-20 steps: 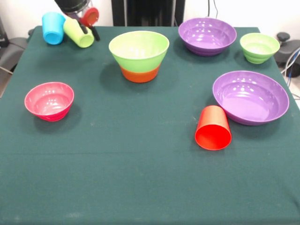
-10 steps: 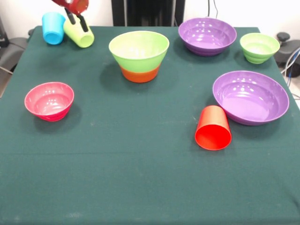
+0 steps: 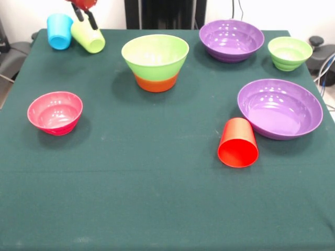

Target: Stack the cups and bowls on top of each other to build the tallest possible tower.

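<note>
My gripper hangs at the top left edge, its two black fingers apart and empty, just above the lime green cup. That cup lies tilted against the sky blue cup, which lies on its side. The tower, a large lime green bowl nested on an orange bowl, stands at the back centre. A red-orange cup lies on its side, mouth toward the camera, beside the near purple bowl. The far purple bowl, small green bowl and pink bowl stand apart. The fourth cup is out of view.
The green cloth-covered table has its far edge just behind the cups and bowls. Dark equipment stands past the right edge and the robot's pedestal at the back.
The gripper has risen from around the lime green cup toward the top edge. The cup and all the bowls have stayed in place.
</note>
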Available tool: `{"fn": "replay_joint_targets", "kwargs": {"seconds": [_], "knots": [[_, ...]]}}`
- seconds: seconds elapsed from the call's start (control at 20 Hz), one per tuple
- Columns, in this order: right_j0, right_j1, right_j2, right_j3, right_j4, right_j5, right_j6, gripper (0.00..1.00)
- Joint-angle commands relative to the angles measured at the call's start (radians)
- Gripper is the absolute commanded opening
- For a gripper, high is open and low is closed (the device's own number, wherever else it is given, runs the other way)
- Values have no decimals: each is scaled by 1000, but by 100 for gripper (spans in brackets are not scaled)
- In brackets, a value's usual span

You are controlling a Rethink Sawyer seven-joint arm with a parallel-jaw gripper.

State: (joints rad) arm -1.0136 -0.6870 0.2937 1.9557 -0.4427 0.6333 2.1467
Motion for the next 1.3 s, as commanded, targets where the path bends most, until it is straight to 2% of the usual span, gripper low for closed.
{"fn": "replay_joint_targets", "kwargs": {"seconds": [0.05,0.2,0.45,1.3], "knots": [[-49,-79,58,162,-14,0,-117,100],[-80,-98,64,190,-19,7,-128,100],[-127,-66,59,195,-68,-32,-134,100],[-193,169,22,89,-256,-191,-77,100]]}}
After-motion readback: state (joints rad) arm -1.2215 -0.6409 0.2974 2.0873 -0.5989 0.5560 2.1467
